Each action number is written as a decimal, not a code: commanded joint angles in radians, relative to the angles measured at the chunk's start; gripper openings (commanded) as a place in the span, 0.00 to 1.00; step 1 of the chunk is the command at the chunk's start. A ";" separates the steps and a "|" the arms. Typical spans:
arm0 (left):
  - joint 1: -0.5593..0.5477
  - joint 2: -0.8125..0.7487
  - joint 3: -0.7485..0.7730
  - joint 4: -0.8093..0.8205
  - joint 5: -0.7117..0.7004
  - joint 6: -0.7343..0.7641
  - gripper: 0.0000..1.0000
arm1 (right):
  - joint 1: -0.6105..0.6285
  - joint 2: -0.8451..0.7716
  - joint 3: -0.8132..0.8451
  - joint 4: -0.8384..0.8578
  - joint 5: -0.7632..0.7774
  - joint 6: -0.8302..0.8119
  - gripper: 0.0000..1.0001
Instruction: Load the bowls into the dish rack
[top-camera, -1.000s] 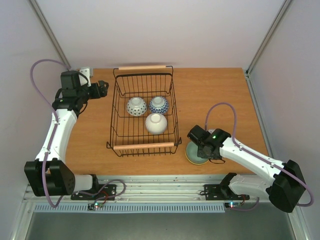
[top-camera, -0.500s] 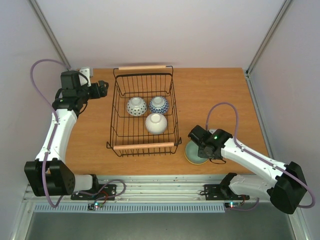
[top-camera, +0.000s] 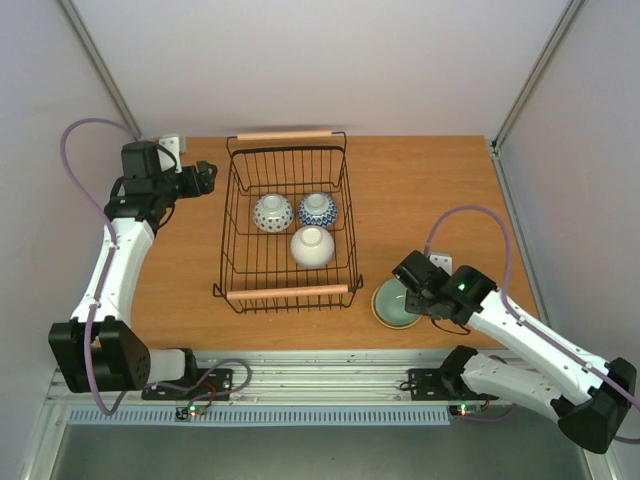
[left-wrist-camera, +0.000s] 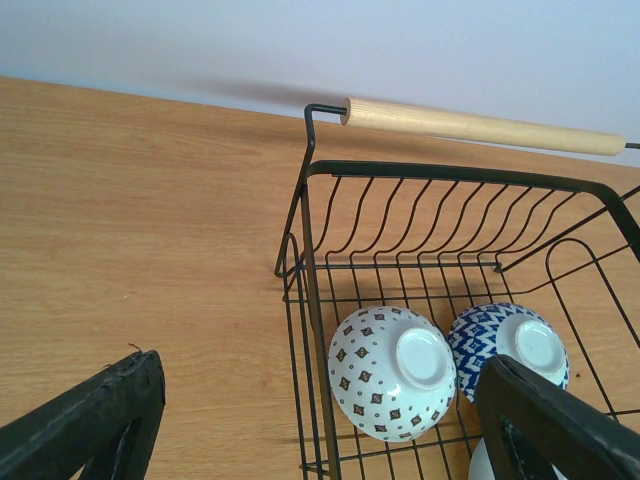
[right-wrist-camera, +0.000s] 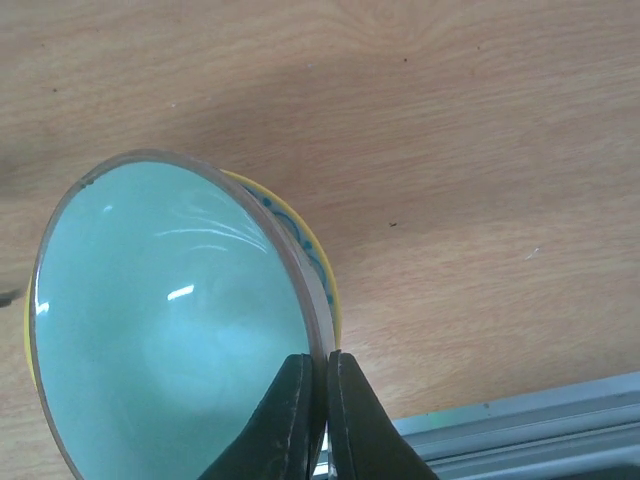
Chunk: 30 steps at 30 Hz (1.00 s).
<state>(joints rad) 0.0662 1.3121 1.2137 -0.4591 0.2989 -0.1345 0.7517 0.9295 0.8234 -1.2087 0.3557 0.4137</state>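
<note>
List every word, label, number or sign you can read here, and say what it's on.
None: no readable text in any view.
The dotted bowl and the blue-patterned bowl in the dish rack carry only decorative motifs, no letters.
The green bowl shows no marking.

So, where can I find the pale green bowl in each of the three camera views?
Top external: the pale green bowl sits lower right of centre, just right of the dish rack.
Left wrist: not in it.
Right wrist: it fills the lower left, rim pinched by the right tool.
Shared landmark: the metal rail along the near edge, in both those views.
</note>
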 joint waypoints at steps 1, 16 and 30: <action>0.004 0.004 -0.003 0.037 -0.006 -0.001 0.86 | 0.000 -0.053 0.048 -0.037 0.062 -0.014 0.01; 0.004 0.008 -0.004 0.040 0.034 -0.001 0.86 | 0.000 -0.038 0.240 -0.006 0.203 -0.129 0.01; -0.007 0.015 0.003 0.047 0.378 0.010 0.84 | 0.000 0.243 0.604 0.301 0.183 -0.477 0.01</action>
<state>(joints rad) 0.0658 1.3121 1.2137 -0.4583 0.5247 -0.1307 0.7517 1.1202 1.3182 -1.0779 0.5362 0.0681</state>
